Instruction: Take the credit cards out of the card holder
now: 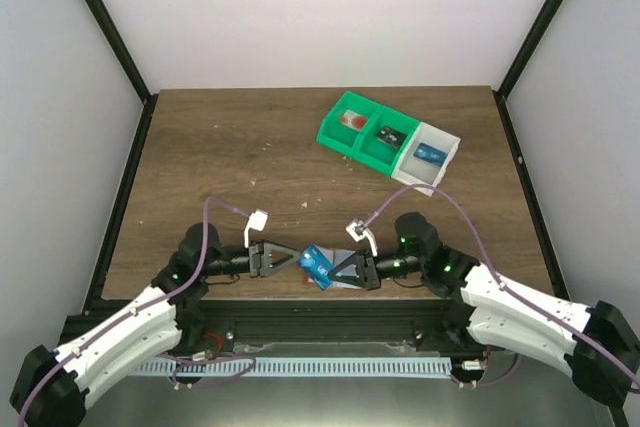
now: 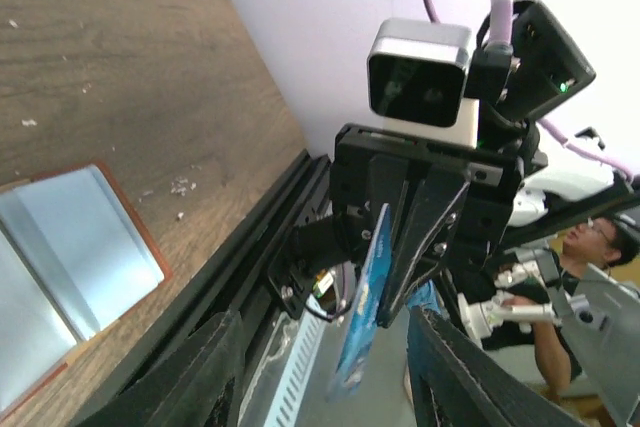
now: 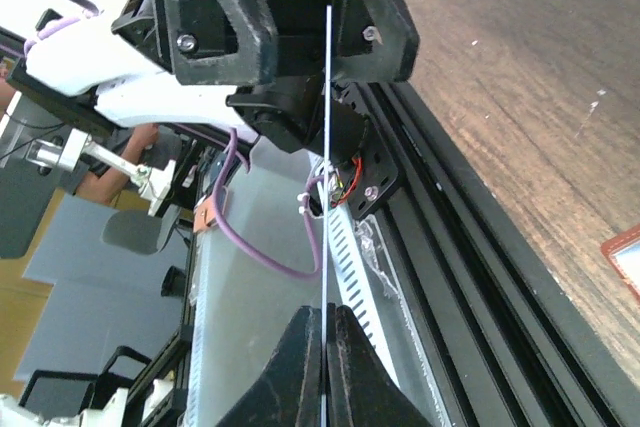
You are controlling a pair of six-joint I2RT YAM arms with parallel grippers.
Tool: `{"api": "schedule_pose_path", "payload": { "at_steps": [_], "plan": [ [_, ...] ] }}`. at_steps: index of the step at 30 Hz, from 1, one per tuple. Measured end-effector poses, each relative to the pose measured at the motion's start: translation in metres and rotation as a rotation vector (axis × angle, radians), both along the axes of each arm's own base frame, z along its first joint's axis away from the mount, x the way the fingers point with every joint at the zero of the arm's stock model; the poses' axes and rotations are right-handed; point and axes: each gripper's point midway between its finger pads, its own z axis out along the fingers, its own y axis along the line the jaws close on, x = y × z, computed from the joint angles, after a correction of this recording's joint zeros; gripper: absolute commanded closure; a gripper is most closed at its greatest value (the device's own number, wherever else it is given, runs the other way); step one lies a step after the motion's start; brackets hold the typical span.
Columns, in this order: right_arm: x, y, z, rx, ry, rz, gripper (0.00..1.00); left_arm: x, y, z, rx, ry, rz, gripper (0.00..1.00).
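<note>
The two arms meet nose to nose at the near edge of the bench. The right end effector has its fingers pressed together on a blue credit card, held up off the wood. Its own wrist view catches the card dead edge-on, a thin pale line running up from the pinched tips. Facing it, the left end effector is partly open. From its wrist camera the fingers stand well apart on either side of the card's free end, and neither shows contact with it.

The card holder lies open and flat on the bench, right by the near edge and just below the two end effectors. Its pale blue-grey inner panels face up and a reddish-brown border frames them. No end effector is touching it.

Well apart, at the far right of the bench, sits a green-and-white compartment tray with small items in its sections.
</note>
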Motion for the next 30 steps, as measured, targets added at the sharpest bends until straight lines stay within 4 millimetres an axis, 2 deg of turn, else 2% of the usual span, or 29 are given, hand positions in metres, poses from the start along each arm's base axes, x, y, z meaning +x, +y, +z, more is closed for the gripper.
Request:
{"api": "schedule_pose_path", "payload": {
  "at_steps": [6, 12, 17, 20, 23, 26, 30],
  "plan": [
    [-0.007, 0.001, -0.004, -0.005, 0.024, 0.05, 0.99, -0.009, -0.005, -0.007, 0.011, 0.04, -0.077, 0.66],
    [-0.01, 0.002, -0.008, -0.016, 0.036, 0.071, 1.0, -0.013, -0.007, -0.006, 0.004, 0.05, -0.116, 0.88],
    [-0.011, 0.002, -0.01, -0.017, 0.037, 0.081, 0.99, -0.014, -0.009, -0.004, -0.006, 0.054, -0.129, 0.92],
    [-0.011, 0.002, -0.011, -0.021, 0.042, 0.084, 0.99, -0.014, -0.01, -0.006, -0.003, 0.06, -0.136, 1.0],
    [-0.011, 0.002, -0.013, -0.028, 0.049, 0.084, 0.98, -0.014, -0.011, -0.007, -0.004, 0.065, -0.148, 1.0],
    [-0.011, 0.001, -0.014, -0.032, 0.053, 0.083, 0.92, -0.014, -0.011, -0.007, -0.006, 0.066, -0.156, 1.0],
    [-0.007, 0.001, -0.017, -0.048, 0.056, 0.055, 0.76, -0.013, -0.011, -0.007, -0.007, 0.061, -0.152, 1.0]
  ]
}}
